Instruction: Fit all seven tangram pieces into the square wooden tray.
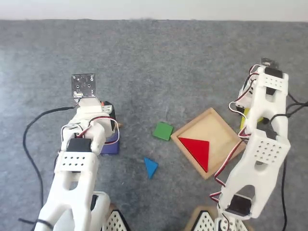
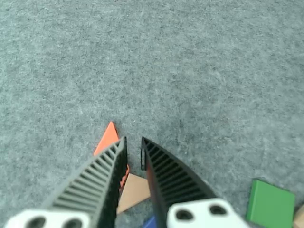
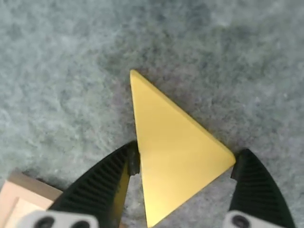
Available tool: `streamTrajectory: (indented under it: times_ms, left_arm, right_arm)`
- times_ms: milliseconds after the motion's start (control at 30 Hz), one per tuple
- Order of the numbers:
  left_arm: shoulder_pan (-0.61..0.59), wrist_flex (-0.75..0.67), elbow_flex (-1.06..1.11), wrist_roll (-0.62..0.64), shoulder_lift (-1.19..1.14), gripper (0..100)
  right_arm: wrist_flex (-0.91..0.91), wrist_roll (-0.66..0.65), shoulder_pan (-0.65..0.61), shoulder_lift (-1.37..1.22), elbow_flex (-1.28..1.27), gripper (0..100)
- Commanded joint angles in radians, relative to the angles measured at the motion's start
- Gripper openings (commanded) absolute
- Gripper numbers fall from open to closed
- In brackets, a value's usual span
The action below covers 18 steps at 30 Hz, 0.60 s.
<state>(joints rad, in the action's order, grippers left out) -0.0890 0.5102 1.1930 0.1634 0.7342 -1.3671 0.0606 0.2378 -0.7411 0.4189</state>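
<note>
The square wooden tray [image 1: 217, 123] lies right of centre with a red triangle [image 1: 197, 148] in it. A green square [image 1: 163, 131] and a blue triangle [image 1: 150, 167] rest on the carpet to its left. My left gripper [image 2: 133, 142] is shut with only a slit between its fingers, nothing in it, above an orange triangle [image 2: 109, 138] and a tan piece [image 2: 136, 189]. In the high view a purple piece [image 1: 110, 146] lies under that arm. My right gripper [image 3: 185, 159] touches both sides of a yellow triangle [image 3: 173, 152] that lies flat on the carpet right of the tray.
Grey carpet covers the table, with open room across the far half. A corner of the tray [image 3: 16, 202] sits close to my right gripper. Cables trail from the left arm [image 1: 77, 163] and the right arm [image 1: 262, 144].
</note>
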Motion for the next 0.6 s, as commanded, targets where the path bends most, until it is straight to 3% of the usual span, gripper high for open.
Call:
streamTrajectory:
  times_ms: [0,567]
  left_arm:
    - [0.009,-0.028,-0.007,-0.011,-0.002,5]
    - [0.008,-0.028,-0.007,-0.011,-0.002,5]
  right_arm:
    - [-0.001,-0.037,-0.012,0.005,0.051,27.5]
    - [-0.111,-0.140,-0.071,0.269,0.051,25.6]
